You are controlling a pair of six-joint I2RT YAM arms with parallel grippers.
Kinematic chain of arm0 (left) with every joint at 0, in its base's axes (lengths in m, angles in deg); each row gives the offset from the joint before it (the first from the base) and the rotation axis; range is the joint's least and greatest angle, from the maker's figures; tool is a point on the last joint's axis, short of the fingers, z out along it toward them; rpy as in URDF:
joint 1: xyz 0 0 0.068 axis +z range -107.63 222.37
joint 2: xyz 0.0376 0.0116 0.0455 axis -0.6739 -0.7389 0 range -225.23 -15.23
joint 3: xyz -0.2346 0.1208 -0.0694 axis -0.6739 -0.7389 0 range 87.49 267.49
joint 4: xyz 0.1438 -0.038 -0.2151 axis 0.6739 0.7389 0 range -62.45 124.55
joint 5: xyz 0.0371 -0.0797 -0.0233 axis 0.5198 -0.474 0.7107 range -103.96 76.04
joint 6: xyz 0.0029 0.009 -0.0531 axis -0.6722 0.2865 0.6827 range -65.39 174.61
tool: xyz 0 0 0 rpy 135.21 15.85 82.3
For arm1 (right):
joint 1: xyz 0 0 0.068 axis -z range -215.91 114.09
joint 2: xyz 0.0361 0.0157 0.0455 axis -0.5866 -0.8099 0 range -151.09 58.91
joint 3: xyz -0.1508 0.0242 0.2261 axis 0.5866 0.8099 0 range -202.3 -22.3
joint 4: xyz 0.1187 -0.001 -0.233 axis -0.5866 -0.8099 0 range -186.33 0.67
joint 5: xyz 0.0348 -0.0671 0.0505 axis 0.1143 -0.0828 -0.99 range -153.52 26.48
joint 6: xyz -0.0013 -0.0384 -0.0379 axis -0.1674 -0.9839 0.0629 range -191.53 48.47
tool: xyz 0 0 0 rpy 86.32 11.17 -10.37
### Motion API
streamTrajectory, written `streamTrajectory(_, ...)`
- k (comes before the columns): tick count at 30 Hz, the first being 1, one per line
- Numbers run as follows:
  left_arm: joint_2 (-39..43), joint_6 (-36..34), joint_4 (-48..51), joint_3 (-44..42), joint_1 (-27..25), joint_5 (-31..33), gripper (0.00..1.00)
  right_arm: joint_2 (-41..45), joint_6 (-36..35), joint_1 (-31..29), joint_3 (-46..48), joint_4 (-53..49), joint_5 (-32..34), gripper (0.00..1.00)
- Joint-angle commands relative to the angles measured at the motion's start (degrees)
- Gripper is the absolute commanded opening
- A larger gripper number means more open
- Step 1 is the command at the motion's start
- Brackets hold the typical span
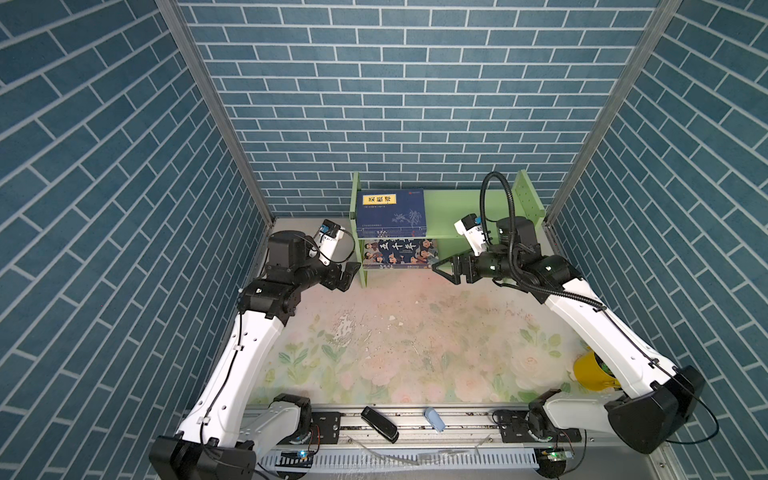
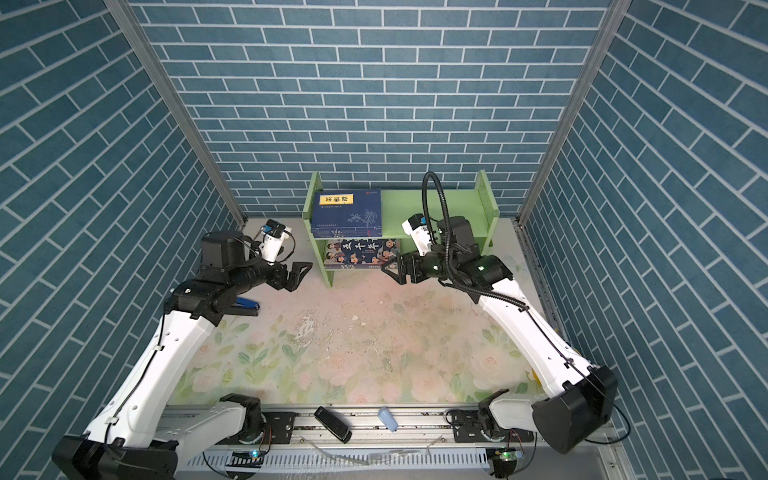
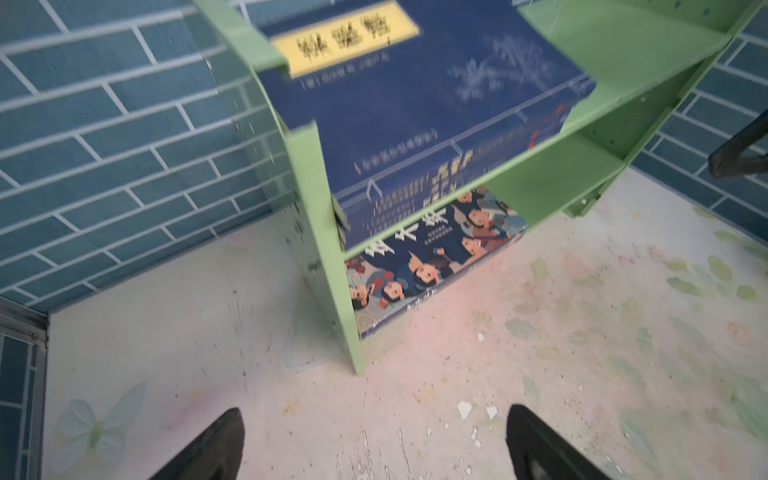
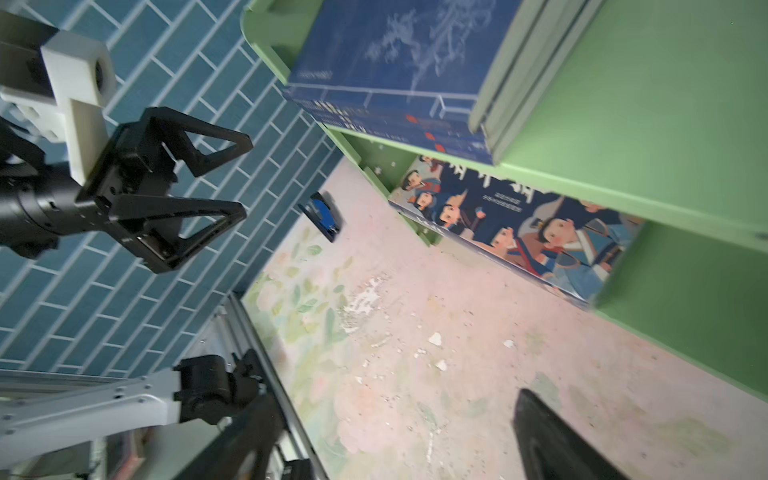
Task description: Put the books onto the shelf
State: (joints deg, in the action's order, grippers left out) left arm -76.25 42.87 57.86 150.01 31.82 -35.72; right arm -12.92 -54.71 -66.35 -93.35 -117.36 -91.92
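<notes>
Left hand [image 2: 301, 276] splayed, flat navy books [image 2: 347, 212], green wooden shelf [image 2: 407, 208]

Bright even light, faint soft shadows, top views sharp, both wrist views motion-blurred

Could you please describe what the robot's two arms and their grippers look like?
Both the left arm and right arm have white shells between black joints, with thin black cables clipped along them. The left gripper and right gripper are black, with triangular open-frame fingers. A black corrugated hose loops over the right arm's wrist.
</notes>
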Motion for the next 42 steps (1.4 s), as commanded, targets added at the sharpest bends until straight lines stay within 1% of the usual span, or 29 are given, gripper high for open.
streamTrajectory(1,0.42,-1.08,1.32,-5.51,0.65,-0.38,1.00,1.91,3.41,0.89,7.50,4.28,10.54,0.99)
streamTrajectory(3,0.80,-0.77,-0.60,-8.34,1.11,-0.22,1.00,3.55,6.03,1.58,11.90,5.05,15.08,0.99)
streamTrajectory(4,0.72,-0.60,-1.83,-9.85,1.51,-0.42,1.00,4.62,7.10,2.15,14.34,5.90,16.03,0.99)
streamTrajectory(7,0.17,0.25,-5.97,-14.09,2.81,-0.28,1.00,7.84,7.57,2.80,21.90,11.10,19.71,0.99)
streamTrajectory(10,-0.63,1.57,-11.54,-19.04,4.49,-1.66,1.00,11.36,6.13,3.01,28.28,16.28,24.12,0.99)
streamTrajectory(12,-1.21,1.85,-15.54,-22.29,5.62,-3.08,1.00,13.98,5.99,3.29,30.64,16.67,30.15,0.99)
streamTrajectory(13,-1.51,2.11,-18.48,-25.44,6.42,-3.77,1.00,15.52,6.07,3.32,31.74,16.61,34.03,0.99)
streamTrajectory(15,-1.84,3.39,-24.19,-29.32,9.14,-6.50,1.00,18.53,5.35,3.54,34.54,17.84,40.31,0.99)
streamTrajectory(18,-3.29,5.44,-31.61,-32.51,13.56,-11.01,1.00,23.52,4.19,3.83,40.56,22.44,50.27,0.99)
streamTrajectory(21,-6.67,7.82,-37.18,-33.15,17.32,-14.00,1.00,28.18,0.93,4.57,46.12,27.61,56.31,0.99)
streamTrajectory(23,-8.93,10.12,-42.50,-34.03,18.76,-13.62,1.00,30.79,-0.65,5.58,48.77,30.08,59.58,0.99)
streamTrajectory(25,-10.81,11.19,-48.22,-35.44,19.50,-12.11,1.00,32.59,-2.51,7.47,49.97,31.31,59.33,0.99)
streamTrajectory(27,-12.56,11.95,-54.03,-37.14,19.86,-10.07,1.00,32.79,-4.18,9.37,50.24,31.42,60.52,0.99)
streamTrajectory(29,-14.29,13.57,-60.87,-39.17,20.41,-8.88,1.00,31.61,-6.88,11.24,50.29,31.64,60.98,0.99)
streamTrajectory(32,-15.78,16.19,-66.75,-40.40,20.98,-8.06,1.00,29.66,-10.22,13.19,51.44,35.47,61.21,0.99)
streamTrajectory(34,-16.19,15.97,-72.82,-42.14,20.98,-7.82,1.00,28.03,-14.28,14.22,53.98,42.41,61.31,0.99)
streamTrajectory(36,-16.75,15.29,-77.47,-43.60,21.00,-6.62,1.00,26.34,-14.99,16.28,56.65,49.55,60.88,0.99)
streamTrajectory(38,-17.33,15.57,-76.90,-42.98,21.44,-7.01,1.00,23.39,-15.19,18.66,57.93,55.64,58.81,0.99)
streamTrajectory(39,-17.64,15.69,-77.02,-42.89,21.60,-7.50,1.00,20.64,-14.70,19.98,58.05,58.60,58.33,0.98)
streamTrajectory(42,-17.30,16.03,-78.26,-43.75,21.97,-7.70,1.00,12.21,-15.87,22.99,59.38,69.93,53.65,0.99)
